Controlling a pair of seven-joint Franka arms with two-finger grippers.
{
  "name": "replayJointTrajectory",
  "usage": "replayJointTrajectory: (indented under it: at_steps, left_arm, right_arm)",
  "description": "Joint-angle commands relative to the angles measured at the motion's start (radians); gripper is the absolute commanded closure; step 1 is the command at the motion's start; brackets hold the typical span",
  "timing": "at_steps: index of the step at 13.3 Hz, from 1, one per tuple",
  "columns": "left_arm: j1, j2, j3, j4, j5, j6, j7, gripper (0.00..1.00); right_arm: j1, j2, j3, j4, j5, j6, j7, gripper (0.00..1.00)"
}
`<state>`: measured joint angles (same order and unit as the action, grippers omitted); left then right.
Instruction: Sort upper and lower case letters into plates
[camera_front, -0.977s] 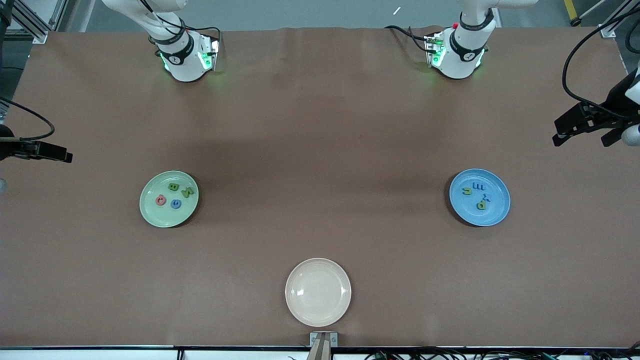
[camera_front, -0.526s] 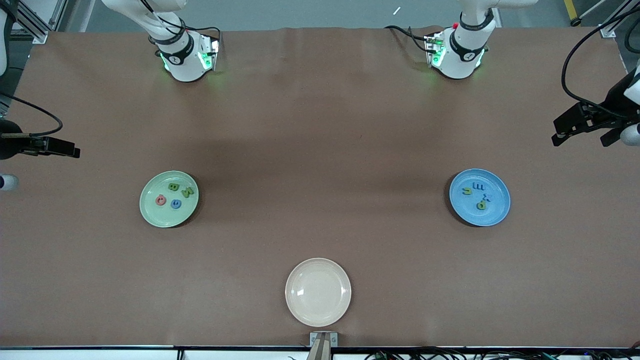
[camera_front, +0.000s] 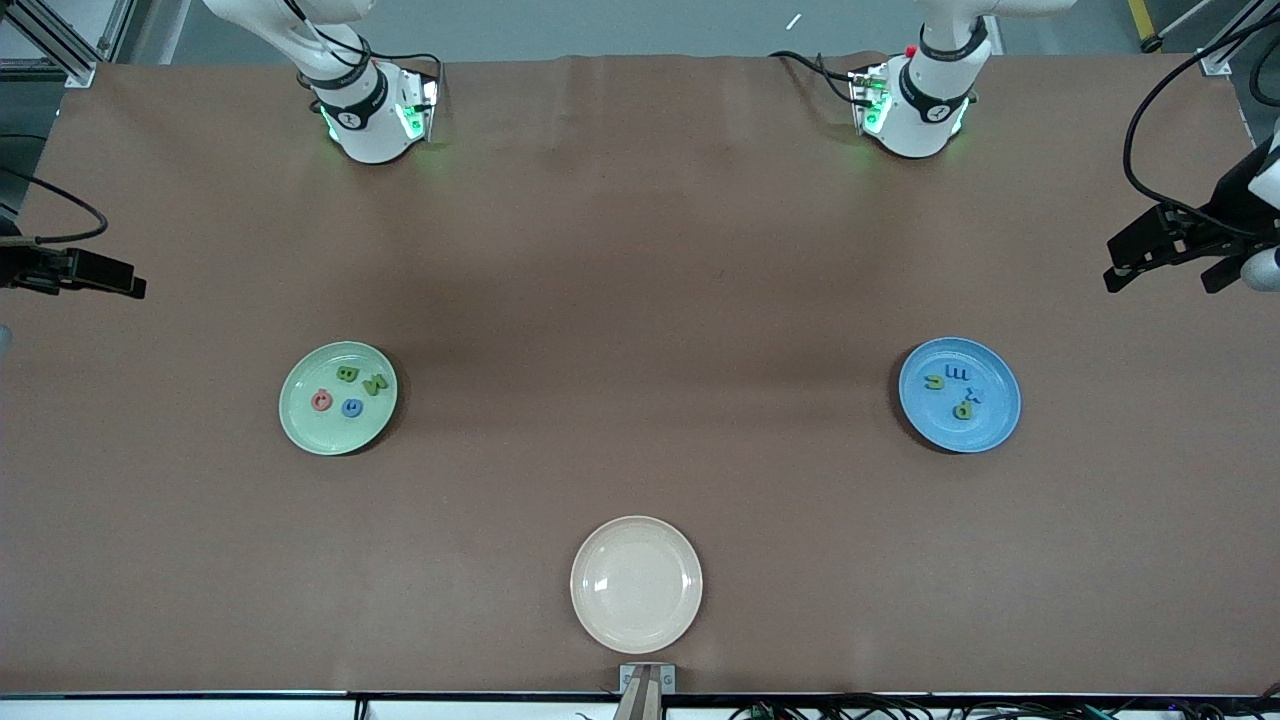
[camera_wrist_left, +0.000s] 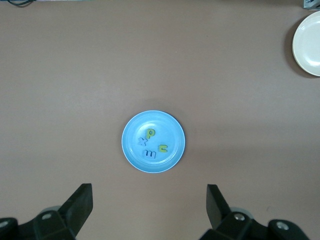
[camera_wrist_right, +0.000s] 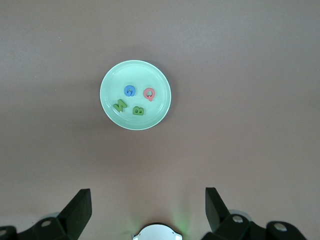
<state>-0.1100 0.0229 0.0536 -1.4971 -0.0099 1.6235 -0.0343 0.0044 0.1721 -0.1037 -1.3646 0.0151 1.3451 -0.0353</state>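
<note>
A cream-white plate (camera_front: 636, 584) is set on the brown worktop (camera_front: 640, 300) nearest the front camera, midway between the two arms' ends; nothing is seen in it, and it is also caught at the edge of the left wrist view (camera_wrist_left: 309, 43). No object is seen between it and the other plates.

The pale green plate (camera_front: 338, 398) is placed toward the right arm's end and carries four letters: a green B (camera_front: 347, 375), a green N (camera_front: 374, 384), a red Q (camera_front: 321, 400) and a blue G (camera_front: 351, 407). The bright blue plate (camera_front: 959, 394) is placed toward the left arm's end and carries a green p (camera_front: 961, 409), a green n (camera_front: 934, 381), a blue m (camera_front: 957, 374) and a blue x (camera_front: 976, 396).

The left end effector (camera_wrist_left: 149, 207) is held high above the worktop beside the blue plate, its fingers spread wide and holding nothing. The right end effector (camera_wrist_right: 148, 210) is held likewise near the green plate, spread and empty.

Compared with half a second ago, the right end effector's dark body at the edge of the front view has shifted slightly; the plates and letters are unchanged.
</note>
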Motion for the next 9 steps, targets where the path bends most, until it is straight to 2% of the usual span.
replayJointTrajectory:
  at_steps: [1, 3, 9]
  left_arm:
    - [0.004, -0.001, 0.002, 0.017, -0.024, -0.022, 0.001, 0.00]
    - [0.004, -0.001, 0.002, 0.015, -0.024, -0.027, 0.001, 0.00]
    - [0.004, -0.001, 0.003, 0.017, -0.025, -0.027, 0.004, 0.00]
  right_arm:
    - [-0.001, -0.121, 0.001, -0.169, 0.002, 0.081, -0.015, 0.00]
    - [0.000, -0.176, 0.002, -0.237, 0.002, 0.115, -0.017, 0.00]
    - [-0.004, -0.206, 0.001, -0.226, -0.012, 0.094, -0.066, 0.00]
